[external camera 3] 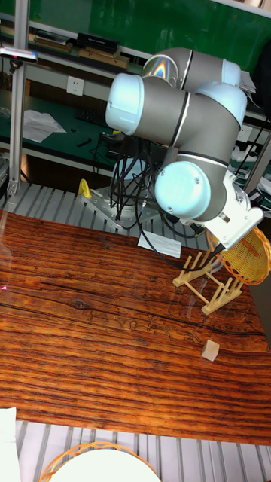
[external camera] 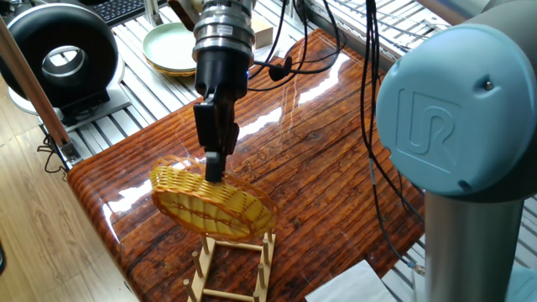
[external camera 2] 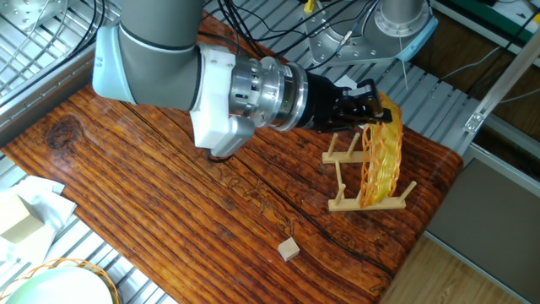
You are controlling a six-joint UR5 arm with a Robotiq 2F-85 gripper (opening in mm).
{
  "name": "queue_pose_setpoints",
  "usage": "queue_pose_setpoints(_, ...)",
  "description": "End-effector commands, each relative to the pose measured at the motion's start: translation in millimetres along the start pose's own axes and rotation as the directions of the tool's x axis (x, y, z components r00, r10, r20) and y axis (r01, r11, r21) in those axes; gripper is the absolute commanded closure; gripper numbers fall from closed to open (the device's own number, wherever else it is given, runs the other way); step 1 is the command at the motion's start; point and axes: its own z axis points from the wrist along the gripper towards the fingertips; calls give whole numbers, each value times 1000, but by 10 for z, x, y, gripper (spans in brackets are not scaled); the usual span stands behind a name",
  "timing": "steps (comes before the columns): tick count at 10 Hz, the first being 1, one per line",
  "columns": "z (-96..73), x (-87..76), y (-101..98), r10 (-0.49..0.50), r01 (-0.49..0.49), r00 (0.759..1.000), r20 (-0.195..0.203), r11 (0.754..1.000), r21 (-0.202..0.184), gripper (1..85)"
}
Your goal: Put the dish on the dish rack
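Near edge, one fixed view: dish rack [external camera: 232, 270], light wood, two rails with upright pegs joined by crossbars, standing on the glossy wood-grain table [external camera: 327, 159] close to its front edge.

Directly above the rack: the dish [external camera: 212, 200], a yellow woven wicker basket-plate, held on edge and tilted. In the other fixed view the dish [external camera 2: 381, 150] stands nearly upright, its lower edge still above the pegs of the rack [external camera 2: 371, 199]. It does not touch the rails.

Gripper [external camera: 215, 164]: fingers closed on the upper rim of the dish, pinching the open-weave edge from the side. In the other fixed view the gripper [external camera 2: 371, 98] reaches in sideways from the wrist, fingertips at the top of the dish rim.

Tall fixed view: dish [external camera 3: 250, 257] shows to the right of the wrist, partly hidden by the arm; rack [external camera 3: 208, 282] beneath it; gripper fingers hidden.

Mid-table: small wooden cube [external camera 2: 289, 248], loose on the surface, well apart from the rack.

Far side, one fixed view: pale green plate in a wicker holder [external camera: 172, 48] on the metal slats beyond the table; black round fan-like unit [external camera: 59, 57] at far left.
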Motion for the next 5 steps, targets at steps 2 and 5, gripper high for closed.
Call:
queue_pose_setpoints(2,55,15,-83,-27,27,1000,-16,999,29,847)
queue_pose_setpoints(5,80,36,-147,-33,34,999,-26,998,52,847)
